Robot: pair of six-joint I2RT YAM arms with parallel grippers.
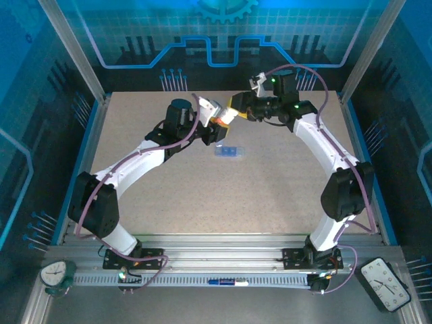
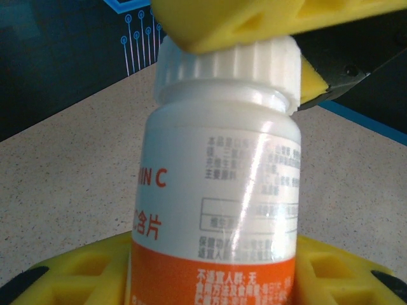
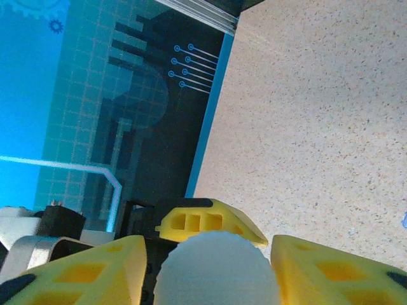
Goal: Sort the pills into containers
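Observation:
My left gripper is shut on a small orange-and-white bottle, holding it above the table's far middle. Its yellow fingers press on both sides of the bottle's lower body. My right gripper comes in from the right and is closing on the bottle's white ribbed cap, with one yellow finger on either side. The blue translucent pill box with its containers lies flat on the table just in front of the bottle. The pills are out of view.
The speckled beige table is walled by an aluminium frame with blue patterned panels. A green clock and a black clock sit at the near corners. A blue-and-white pen lies on the front rail.

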